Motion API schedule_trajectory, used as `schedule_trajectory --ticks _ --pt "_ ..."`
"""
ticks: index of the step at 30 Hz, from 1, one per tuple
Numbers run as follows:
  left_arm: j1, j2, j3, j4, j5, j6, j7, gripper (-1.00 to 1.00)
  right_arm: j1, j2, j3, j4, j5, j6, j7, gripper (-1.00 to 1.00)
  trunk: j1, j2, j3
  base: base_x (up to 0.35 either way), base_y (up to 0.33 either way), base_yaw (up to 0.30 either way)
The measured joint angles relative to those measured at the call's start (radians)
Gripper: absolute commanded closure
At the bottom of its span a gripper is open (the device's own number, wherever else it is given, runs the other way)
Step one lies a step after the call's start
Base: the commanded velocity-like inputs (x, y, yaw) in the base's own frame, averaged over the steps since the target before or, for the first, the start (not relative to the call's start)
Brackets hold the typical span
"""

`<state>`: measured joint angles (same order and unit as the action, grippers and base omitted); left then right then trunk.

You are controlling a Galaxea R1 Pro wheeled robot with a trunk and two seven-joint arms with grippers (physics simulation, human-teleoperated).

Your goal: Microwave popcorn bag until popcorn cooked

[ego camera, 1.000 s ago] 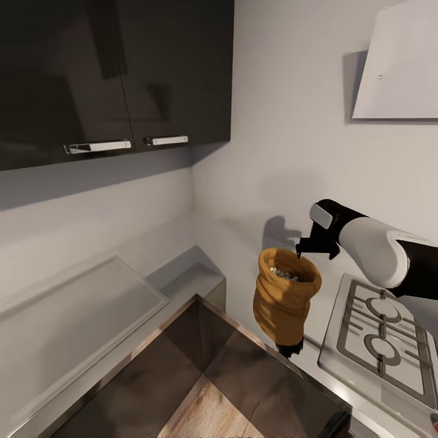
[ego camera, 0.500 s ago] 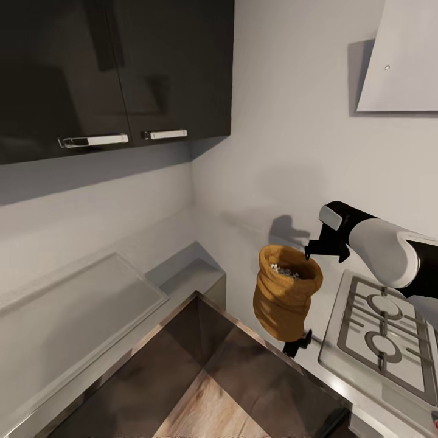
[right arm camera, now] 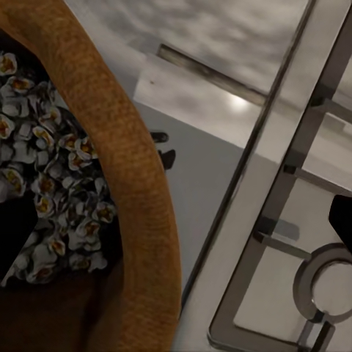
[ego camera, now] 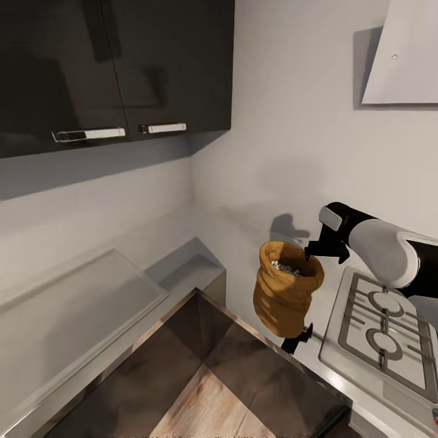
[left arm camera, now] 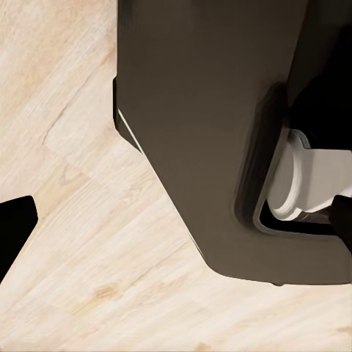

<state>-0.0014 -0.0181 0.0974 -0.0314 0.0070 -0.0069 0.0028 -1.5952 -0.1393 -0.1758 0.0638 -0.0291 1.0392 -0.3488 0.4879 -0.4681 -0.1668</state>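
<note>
I have my right end effector [ego camera: 309, 250] open at the popcorn bag's rim, the bag on the worktop [ego camera: 91, 304], microwave and heating still ahead.

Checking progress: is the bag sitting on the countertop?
Yes, the bag sits on the countertop, the right hand open at its rim.

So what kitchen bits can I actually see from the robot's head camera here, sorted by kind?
Popcorn bag: 1
Dark wall cabinet doors: 2
Silver door handles: 2
Stove burner rings: 2
Range hood: 1
Total: 8
</note>
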Motion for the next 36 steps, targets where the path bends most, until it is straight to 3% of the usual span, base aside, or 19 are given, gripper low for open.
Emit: schedule_trajectory --ticks 36 --pt "0.0 0.0 0.0 0.0 0.0 0.0 0.0 -1.0 0.001 0.0 0.001 0.002 0.0 -0.002 0.001 -1.0 0.0 0.0 -0.049 0.0 0.0 0.0"
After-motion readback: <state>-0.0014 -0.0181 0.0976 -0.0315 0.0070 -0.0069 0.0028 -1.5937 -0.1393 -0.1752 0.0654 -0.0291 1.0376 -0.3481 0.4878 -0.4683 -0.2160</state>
